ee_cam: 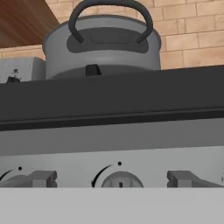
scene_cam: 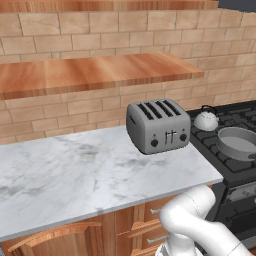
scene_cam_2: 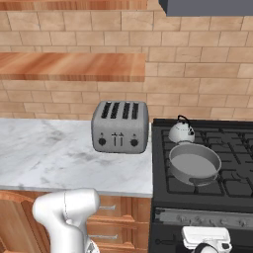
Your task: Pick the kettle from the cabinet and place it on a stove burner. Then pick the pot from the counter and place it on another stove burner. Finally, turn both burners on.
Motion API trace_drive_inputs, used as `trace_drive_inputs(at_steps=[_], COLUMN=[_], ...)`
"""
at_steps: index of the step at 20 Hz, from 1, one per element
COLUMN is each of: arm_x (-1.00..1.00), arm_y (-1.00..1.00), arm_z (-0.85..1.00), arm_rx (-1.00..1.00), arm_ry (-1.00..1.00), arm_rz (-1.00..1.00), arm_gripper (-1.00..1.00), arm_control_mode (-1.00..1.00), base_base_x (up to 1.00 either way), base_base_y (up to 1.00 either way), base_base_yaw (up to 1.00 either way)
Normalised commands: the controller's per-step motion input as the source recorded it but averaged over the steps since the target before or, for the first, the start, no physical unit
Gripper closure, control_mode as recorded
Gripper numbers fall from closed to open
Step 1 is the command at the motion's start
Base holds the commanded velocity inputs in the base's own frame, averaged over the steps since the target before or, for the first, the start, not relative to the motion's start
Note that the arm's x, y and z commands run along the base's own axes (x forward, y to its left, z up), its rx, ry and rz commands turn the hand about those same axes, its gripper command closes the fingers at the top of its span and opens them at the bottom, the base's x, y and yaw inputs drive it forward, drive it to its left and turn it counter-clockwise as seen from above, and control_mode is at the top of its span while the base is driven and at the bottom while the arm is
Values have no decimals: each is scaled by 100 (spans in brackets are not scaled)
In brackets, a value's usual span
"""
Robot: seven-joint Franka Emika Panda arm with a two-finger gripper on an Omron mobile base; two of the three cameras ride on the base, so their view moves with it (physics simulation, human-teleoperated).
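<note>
Stiff metal pot (scene_cam_2: 194,163) and kettle (scene_cam_2: 181,132) rest on burners; open pincer (scene_cam_2: 206,243) faces a small rigid knob (ee_cam: 119,180), best pinched across its ridge

1. A boxy grey four-slot toaster (scene_cam: 158,125) stands upright at the marble worktop's right end, close to the edge beside the cooktop, its slots facing up.
2. Two dark knobs and a pair of levers sit on the toaster's front face.
3. The tan brick wall (scene_cam_2: 197,74) runs along the worktop's back edge.
4. Below the front edge, brown wooden drawer fronts (scene_cam: 135,227) carry metal bar handles.
5. Grey control knobs (ee_cam: 121,179) line the stove's front panel.
</note>
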Motion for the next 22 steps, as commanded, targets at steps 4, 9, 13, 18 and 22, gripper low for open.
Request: trace_drive_inputs(at_steps=[4, 9, 13, 18, 22], arm_x=[1, 9, 13, 8, 3], arm_y=[-2, -5, -10, -17, -9], arm_z=[-22, -19, -15, -15, -17], arm_rx=[0, 1, 0, 0, 1], arm_ry=[-7, -7, -7, -6, -5], arm_rz=[0, 0, 0, 0, 0], arm_gripper=[-100, -100, -100, -100, -100], arm_control_mode=[-100, -100, -100, -100, -100], base_base_x=[0, 0, 0, 0, 0], base_base_y=[0, 0, 0, 0, 0], base_base_yaw=[0, 0, 0, 0, 0])
